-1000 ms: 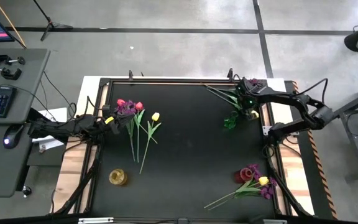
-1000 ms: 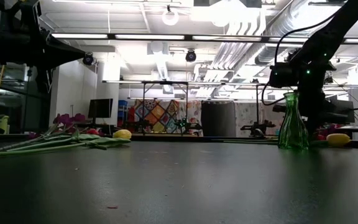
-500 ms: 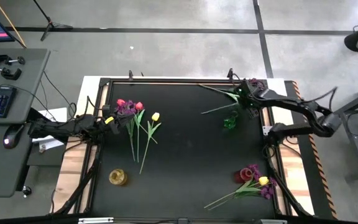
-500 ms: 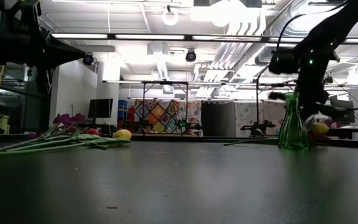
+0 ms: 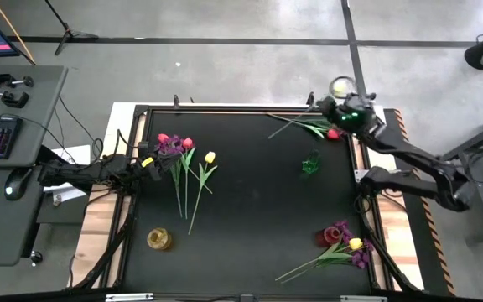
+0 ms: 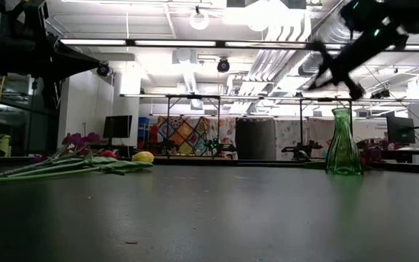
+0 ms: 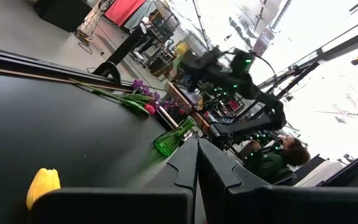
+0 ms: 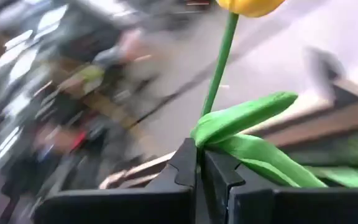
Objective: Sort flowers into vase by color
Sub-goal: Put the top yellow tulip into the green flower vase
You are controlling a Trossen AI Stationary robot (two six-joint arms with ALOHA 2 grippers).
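Lifted since a second ago, the right gripper point(image 8: 199, 163) pinches a green-stemmed yellow tulip point(image 8: 248, 6) above the black table's point(image 5: 250, 210) far corner; the left gripper point(image 7: 197, 163), closed, rests beside loose flowers point(image 5: 184, 159) under bright ceiling lights point(image 6: 198, 18).

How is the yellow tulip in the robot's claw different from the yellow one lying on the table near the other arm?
The held yellow tulip is up in the air, its stem pinched in the shut right gripper. The table tulip lies flat and free beside red tulips, near the left gripper. Both have yellow heads, green stems and leaves.
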